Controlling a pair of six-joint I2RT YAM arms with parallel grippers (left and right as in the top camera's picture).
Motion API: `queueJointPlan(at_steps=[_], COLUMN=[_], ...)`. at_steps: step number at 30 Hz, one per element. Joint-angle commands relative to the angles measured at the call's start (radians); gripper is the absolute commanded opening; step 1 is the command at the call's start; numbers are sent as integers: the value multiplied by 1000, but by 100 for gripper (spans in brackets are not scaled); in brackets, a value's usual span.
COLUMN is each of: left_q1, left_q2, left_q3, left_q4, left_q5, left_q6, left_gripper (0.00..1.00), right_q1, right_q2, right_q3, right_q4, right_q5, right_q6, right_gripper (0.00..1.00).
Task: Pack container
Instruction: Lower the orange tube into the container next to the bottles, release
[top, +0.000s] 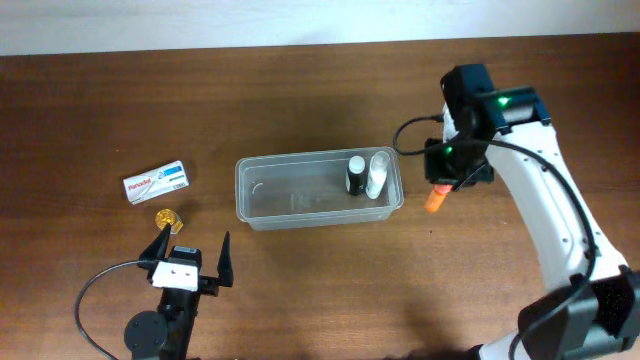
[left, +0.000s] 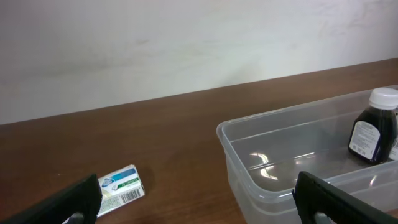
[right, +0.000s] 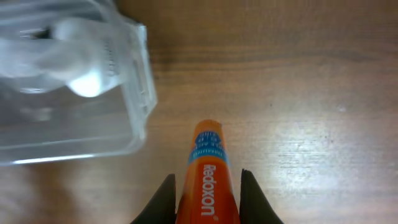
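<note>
The container (top: 300, 159) is a clear plastic tub at the table's middle, holding a dark bottle (top: 355, 175) and a white bottle (top: 378, 172) upright at its right end. My right gripper (top: 447, 183) is just right of the tub, shut on an orange Redoxon tube (top: 434, 200). In the right wrist view the tube (right: 208, 165) sits between the fingers (right: 207, 190), beside the tub's corner (right: 140, 93). My left gripper (top: 190, 262) is open and empty, in front of the tub's left end. In the left wrist view the tub (left: 249, 155) is at the right.
A small white and blue medicine box (top: 156, 181) lies left of the tub, also in the left wrist view (left: 121, 185). A small gold round object (top: 168, 216) lies just in front of it. A pale wall borders the table's far edge.
</note>
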Motion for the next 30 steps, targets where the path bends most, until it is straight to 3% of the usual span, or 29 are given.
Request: queueJointPlan(at_steps=[1,11,30], left_q1=[-1,-1,-1], left_q2=[-9,-9,-9], left_q3=[-3,-3,-3], left_q4=[-5,-5,-5], left_q5=[-6,-6,-6], left_q6=[9,9,9], left_gripper=[99,99,100], right_q1=[44,202,296], right_q2=[-82,-187,-13], right_q3=[98,142,122], right_q4=[-20,-4,43], right_q5=[-17,-40,18], right_q6=[-16,14,29], right_gripper=[16,20,21])
